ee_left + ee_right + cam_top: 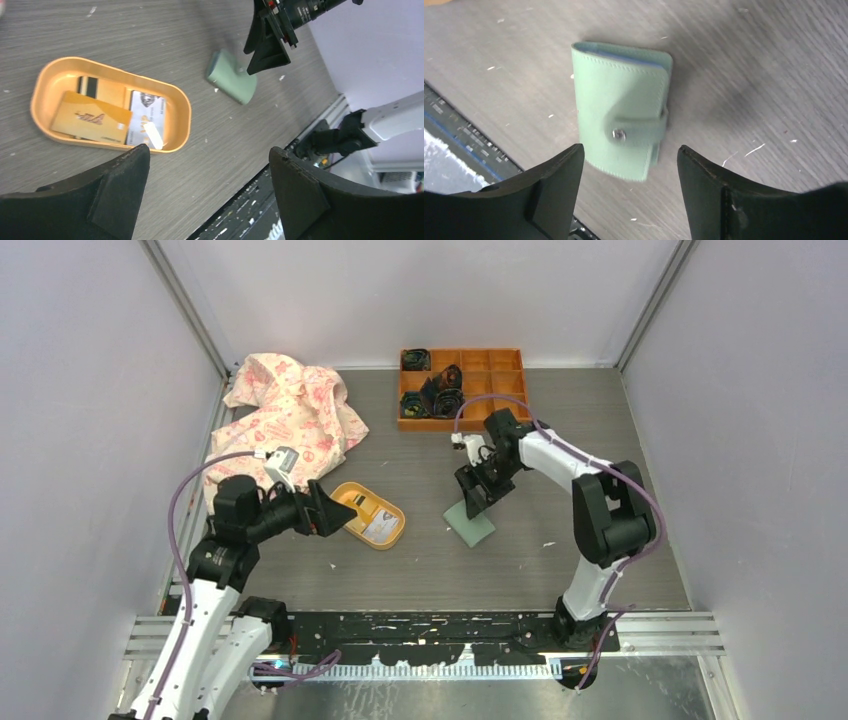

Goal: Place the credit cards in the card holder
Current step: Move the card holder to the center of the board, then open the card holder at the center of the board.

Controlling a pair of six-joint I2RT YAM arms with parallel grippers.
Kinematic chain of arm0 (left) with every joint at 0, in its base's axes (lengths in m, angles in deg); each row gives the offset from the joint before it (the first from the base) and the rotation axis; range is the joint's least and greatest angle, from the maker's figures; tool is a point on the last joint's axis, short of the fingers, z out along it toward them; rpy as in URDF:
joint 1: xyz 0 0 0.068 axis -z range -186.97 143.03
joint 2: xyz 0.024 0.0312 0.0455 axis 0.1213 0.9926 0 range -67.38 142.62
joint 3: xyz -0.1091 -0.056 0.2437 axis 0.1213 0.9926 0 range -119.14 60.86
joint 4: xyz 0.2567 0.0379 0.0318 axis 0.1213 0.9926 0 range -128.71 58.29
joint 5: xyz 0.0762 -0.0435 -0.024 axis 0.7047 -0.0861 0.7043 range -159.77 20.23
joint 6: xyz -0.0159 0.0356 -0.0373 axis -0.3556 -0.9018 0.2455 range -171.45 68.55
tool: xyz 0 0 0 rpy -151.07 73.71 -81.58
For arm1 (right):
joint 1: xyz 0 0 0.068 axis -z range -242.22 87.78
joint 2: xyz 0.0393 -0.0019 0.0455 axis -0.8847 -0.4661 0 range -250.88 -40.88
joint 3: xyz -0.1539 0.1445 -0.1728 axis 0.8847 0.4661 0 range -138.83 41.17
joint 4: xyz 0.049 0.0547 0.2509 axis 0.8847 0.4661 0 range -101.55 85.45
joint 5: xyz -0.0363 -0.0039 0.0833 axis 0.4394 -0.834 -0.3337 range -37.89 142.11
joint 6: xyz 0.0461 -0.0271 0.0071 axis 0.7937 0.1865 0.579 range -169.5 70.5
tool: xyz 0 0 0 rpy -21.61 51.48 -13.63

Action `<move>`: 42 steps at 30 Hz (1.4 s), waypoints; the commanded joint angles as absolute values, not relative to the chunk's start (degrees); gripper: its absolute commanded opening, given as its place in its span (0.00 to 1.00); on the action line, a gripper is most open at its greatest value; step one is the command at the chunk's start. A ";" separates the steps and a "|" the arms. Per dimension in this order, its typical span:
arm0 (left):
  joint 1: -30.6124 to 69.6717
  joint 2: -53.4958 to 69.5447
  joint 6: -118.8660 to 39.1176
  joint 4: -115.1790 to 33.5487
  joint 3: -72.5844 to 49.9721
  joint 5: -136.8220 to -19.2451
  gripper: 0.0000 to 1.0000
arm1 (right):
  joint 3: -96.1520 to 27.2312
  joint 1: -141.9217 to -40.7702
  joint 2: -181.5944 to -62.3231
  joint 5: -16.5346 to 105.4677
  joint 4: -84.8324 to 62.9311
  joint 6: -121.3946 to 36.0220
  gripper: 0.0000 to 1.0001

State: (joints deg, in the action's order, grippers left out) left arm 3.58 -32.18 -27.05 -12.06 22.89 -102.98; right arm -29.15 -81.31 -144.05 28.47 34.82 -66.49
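The card holder [470, 526] [621, 107] is a pale mint-green wallet lying closed on the table, its strap snapped shut. My right gripper [480, 492] [630, 150] hovers just over it, open, with nothing between the fingers. The credit cards lie in a yellow-orange oval dish [352, 487] [112, 75]: an orange card [92, 117], a whitish one [145, 117] and a dark-striped one [87, 86]. My left gripper [335, 510] [207, 155] stands wide open and empty at the dish's left edge, above the table. The card holder [232, 80] also shows in the left wrist view, under the right gripper.
An orange compartment tray [480, 360] with dark items stands at the back. A pink floral cloth [290, 410] is bunched at the back left. Walls close in both sides, and a black rail [430, 625] runs along the near edge.
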 commanded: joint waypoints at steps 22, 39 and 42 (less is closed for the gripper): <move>42.49 -11.52 -17.40 -63.58 41.00 -78.50 0.45 | -32.73 -84.93 -142.96 13.88 56.10 -161.76 0.66; 42.52 22.19 -11.52 -82.84 28.95 -80.88 0.14 | -34.09 -89.19 -150.20 22.69 50.37 -152.52 0.46; 42.51 27.42 -9.74 -84.88 26.88 -81.25 0.10 | -33.74 -89.26 -150.18 23.10 50.38 -152.12 0.37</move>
